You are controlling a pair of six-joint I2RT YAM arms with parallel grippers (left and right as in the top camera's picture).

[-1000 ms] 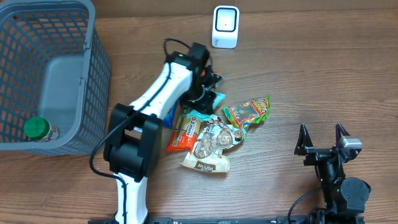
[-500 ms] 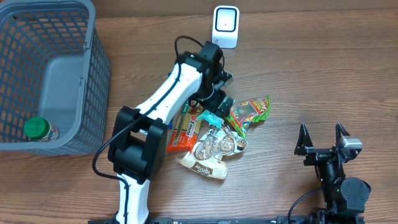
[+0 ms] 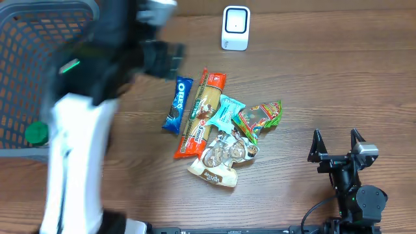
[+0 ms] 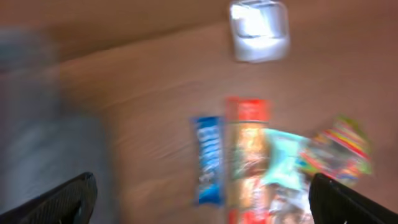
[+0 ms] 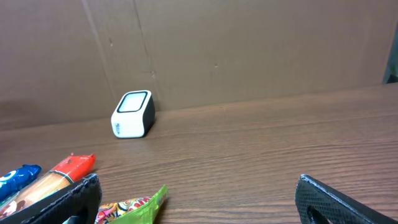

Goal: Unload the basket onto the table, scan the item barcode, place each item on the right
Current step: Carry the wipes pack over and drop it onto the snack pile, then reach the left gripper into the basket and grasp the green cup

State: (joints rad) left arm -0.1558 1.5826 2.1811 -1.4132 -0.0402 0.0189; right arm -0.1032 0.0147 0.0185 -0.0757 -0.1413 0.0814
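Snack packets lie heaped mid-frame on the wood-grain worktop, below the white scanner at top centre; a grey basket stands upper left. Left gripper and right gripper gape wide, empty.

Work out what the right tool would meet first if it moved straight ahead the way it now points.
Probably nothing close: the right tool faces bare table, with the scanner off to its left. The brown wall behind looks like the first thing in line, though depth is unclear.
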